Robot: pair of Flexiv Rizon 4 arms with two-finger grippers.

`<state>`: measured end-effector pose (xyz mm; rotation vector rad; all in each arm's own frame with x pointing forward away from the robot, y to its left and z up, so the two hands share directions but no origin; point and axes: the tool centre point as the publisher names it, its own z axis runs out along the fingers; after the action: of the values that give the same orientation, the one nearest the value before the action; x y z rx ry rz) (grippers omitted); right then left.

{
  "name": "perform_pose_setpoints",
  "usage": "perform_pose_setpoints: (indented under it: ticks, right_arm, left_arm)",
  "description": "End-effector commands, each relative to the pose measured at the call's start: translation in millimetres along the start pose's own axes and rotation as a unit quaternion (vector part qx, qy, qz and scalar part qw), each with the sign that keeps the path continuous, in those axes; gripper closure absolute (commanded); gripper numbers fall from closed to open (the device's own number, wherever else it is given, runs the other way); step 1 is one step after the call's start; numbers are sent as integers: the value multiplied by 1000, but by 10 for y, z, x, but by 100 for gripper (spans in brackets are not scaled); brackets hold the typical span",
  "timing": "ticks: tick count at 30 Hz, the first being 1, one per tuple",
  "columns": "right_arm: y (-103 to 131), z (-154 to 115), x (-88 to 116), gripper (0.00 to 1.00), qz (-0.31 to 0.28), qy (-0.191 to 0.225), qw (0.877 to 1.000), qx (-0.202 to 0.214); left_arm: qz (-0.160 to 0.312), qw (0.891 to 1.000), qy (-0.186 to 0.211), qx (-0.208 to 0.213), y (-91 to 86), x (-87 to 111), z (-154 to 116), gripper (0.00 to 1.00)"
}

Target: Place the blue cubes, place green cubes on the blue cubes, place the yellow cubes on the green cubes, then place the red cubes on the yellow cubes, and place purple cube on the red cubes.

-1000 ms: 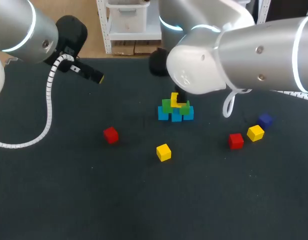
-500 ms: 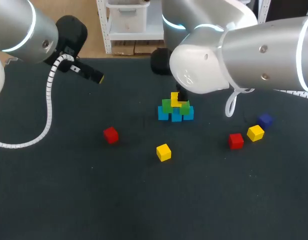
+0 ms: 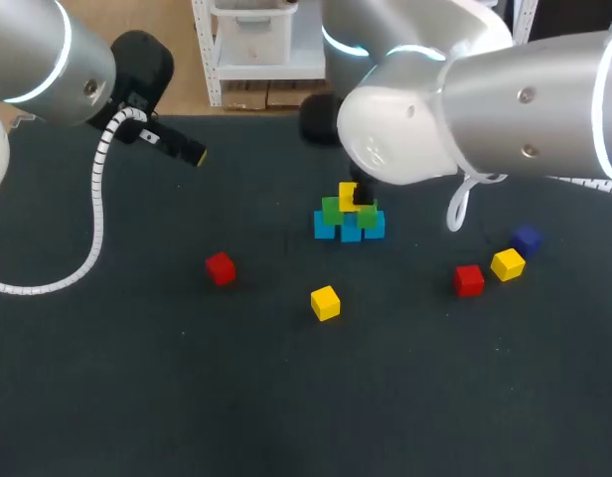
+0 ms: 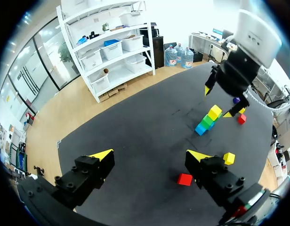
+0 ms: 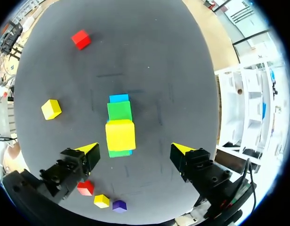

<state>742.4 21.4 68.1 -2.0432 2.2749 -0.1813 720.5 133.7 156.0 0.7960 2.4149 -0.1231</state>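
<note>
The right gripper (image 5: 135, 149) hangs directly above the stack (image 3: 348, 217) near the middle of the dark table (image 3: 137, 378). Its 2 fingers are spread wide, 1 on each side of the stack, and they hold nothing.

The stack has blue cubes (image 3: 326, 228) at the base. There seem to be 3, though the arm and the upper cubes hide part of the row. 2 green cubes (image 3: 333, 210) sit on the blue ones, and the top yellow cube (image 5: 120, 134) rests on the green. In the right wrist view this yellow cube lies just ahead of the gap between the fingertips, touched by neither.

The left gripper (image 4: 149, 155) is held over the far left part of the table, well apart from the stack. Its jaws are also wide apart with nothing between them.

5 cubes lie loose on the table. The left red cube (image 3: 220, 267) sits to the left of the stack, and the middle yellow cube (image 3: 325, 302) lies nearer the robot than the stack. On the right, the right red cube (image 3: 468, 280), the right yellow cube (image 3: 507, 263) and the purple cube (image 3: 527, 238) lie close together in a slanted line, the purple one farthest from the robot.
</note>
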Motion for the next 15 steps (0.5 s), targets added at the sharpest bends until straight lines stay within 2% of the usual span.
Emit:
perform_pose_setpoints:
  ticks: [1,5,9,15]
  right_arm:
    - [73,-161,293,0,15,-16,1000,7]
    - [96,-304,566,0,27,-29,999,7]
    - [151,-419,815,0,15,-39,999,9]
    - [209,-466,1211,0,-12,-74,997,-18]
  left_arm:
    - [1,1000,-2,3,11,9,-2,0]
    - [1,1000,-2,3,11,9,-2,0]
    - [1,1000,-2,3,11,9,-2,0]
    - [1,1000,-2,3,11,9,-2,0]
